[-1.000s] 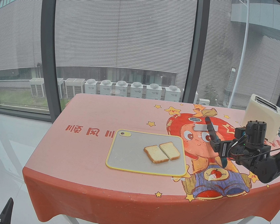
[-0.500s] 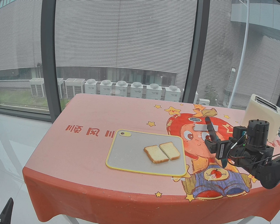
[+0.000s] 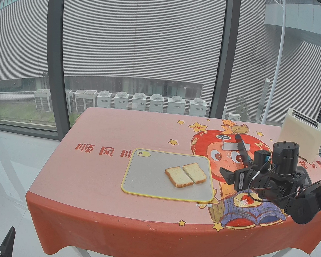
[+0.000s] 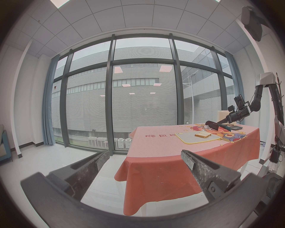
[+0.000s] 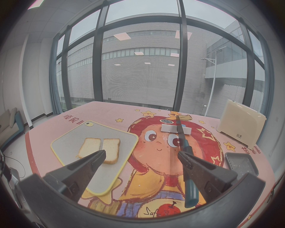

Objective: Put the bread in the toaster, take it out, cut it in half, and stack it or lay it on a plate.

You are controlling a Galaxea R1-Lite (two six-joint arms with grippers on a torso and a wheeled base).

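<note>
The counter (image 3: 129,131), draped in a salmon-pink cloth printed with a cartoon figure, carries everything. At its middle lies the grey cutting board with a yellow rim (image 3: 143,175). The cream box-shaped toaster (image 3: 301,133) stands at the far right corner, and a dark rectangular tray (image 5: 242,163) sits just nearer than it. The dark knife with a teal end (image 3: 242,148) lies right of the board, across a small white strip (image 5: 166,128). Two pale bread halves (image 3: 186,174) rest side by side on the board's right part, a narrow gap between them. My right fingers (image 3: 228,175) are spread wide and empty, hovering right of the board, over the knife's near end. My left fingers (image 4: 86,169) are also spread and empty, low and well apart from the counter's near left.
</note>
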